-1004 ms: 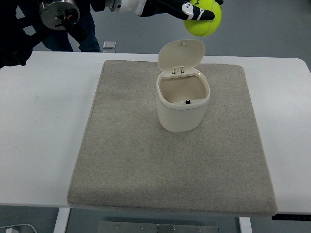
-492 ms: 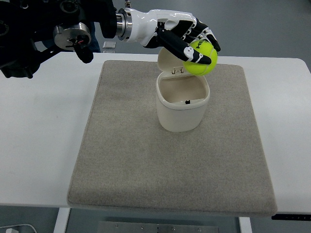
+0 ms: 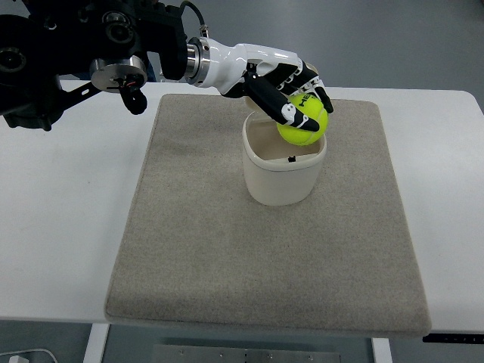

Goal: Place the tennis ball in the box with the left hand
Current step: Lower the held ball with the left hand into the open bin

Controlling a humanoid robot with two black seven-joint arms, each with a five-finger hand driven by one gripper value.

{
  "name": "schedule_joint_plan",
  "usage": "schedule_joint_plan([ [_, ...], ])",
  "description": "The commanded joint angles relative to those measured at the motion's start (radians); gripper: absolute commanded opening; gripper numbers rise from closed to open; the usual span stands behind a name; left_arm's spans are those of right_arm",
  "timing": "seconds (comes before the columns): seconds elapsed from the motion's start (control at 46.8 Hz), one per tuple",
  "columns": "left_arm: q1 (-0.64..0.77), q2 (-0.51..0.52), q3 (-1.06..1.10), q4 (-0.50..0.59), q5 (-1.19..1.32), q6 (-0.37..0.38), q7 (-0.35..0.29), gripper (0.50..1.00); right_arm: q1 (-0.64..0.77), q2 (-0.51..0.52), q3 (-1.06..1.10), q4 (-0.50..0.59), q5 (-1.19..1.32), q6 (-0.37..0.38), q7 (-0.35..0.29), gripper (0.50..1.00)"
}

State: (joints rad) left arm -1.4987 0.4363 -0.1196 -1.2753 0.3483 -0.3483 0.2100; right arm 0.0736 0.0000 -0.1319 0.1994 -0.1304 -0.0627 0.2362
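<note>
So the left hand [image 3: 291, 87] has dropped from up high to right over the cream box [image 3: 284, 168], fingers wrapped around the tennis ball [image 3: 302, 122] which now sits at the open mouth, so letting go looks like the only step left.

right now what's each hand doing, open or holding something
Left hand: shut on the tennis ball, at the mouth of the box.
Right hand: not in view.
</note>
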Motion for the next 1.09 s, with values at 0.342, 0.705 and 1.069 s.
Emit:
schedule_joint_plan([
  [0.342, -0.005, 0.007, 0.026, 0.013, 0.015, 0.012, 0.002, 0.500, 0.000, 0.000, 0.000, 0.000, 0.000, 0.000, 0.000, 0.938],
  [0.705, -0.009, 0.012, 0.055, 0.017, 0.015, 0.015, 0.006, 0.500, 0.000, 0.000, 0.000, 0.000, 0.000, 0.000, 0.000, 0.938],
  [1.069, -0.011, 0.013, 0.067, 0.022, 0.017, 0.015, 0.016, 0.500, 0.000, 0.000, 0.000, 0.000, 0.000, 0.000, 0.000, 0.938],
])
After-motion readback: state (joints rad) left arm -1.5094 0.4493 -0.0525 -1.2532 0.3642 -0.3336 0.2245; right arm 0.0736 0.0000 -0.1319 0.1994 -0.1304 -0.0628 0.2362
